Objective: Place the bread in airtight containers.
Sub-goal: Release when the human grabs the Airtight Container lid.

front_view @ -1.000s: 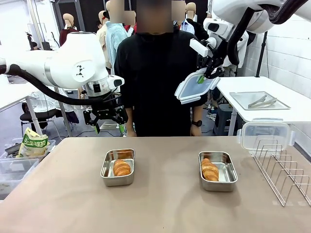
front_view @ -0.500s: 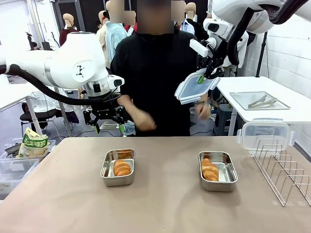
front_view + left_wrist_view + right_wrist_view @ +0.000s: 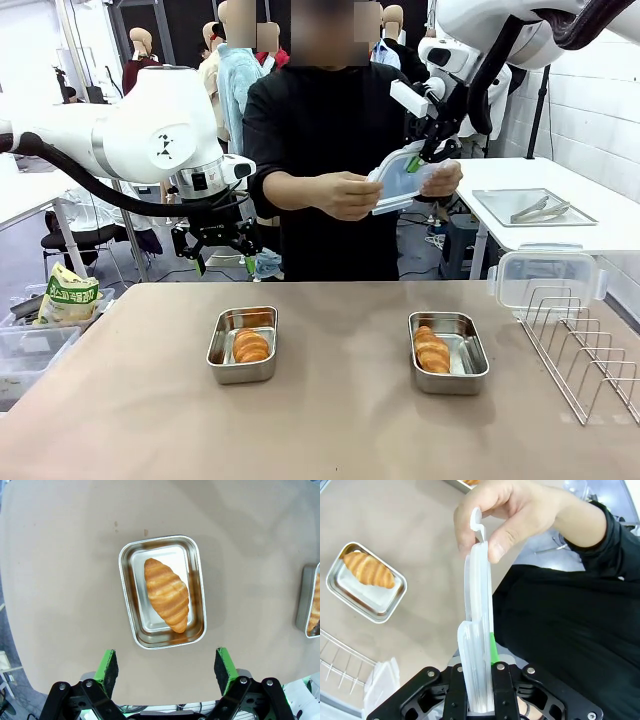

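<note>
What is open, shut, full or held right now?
left container: no lid, left bread inside
right container: no lid, right bread inside
lid: off, gripped by right gripper, person's hand pinching it
left gripper: open, empty
right gripper: shut on lid

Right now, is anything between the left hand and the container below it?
Nothing: in the left wrist view the open left hand hangs over the container with its bread, and only bare table shows between them.
</note>
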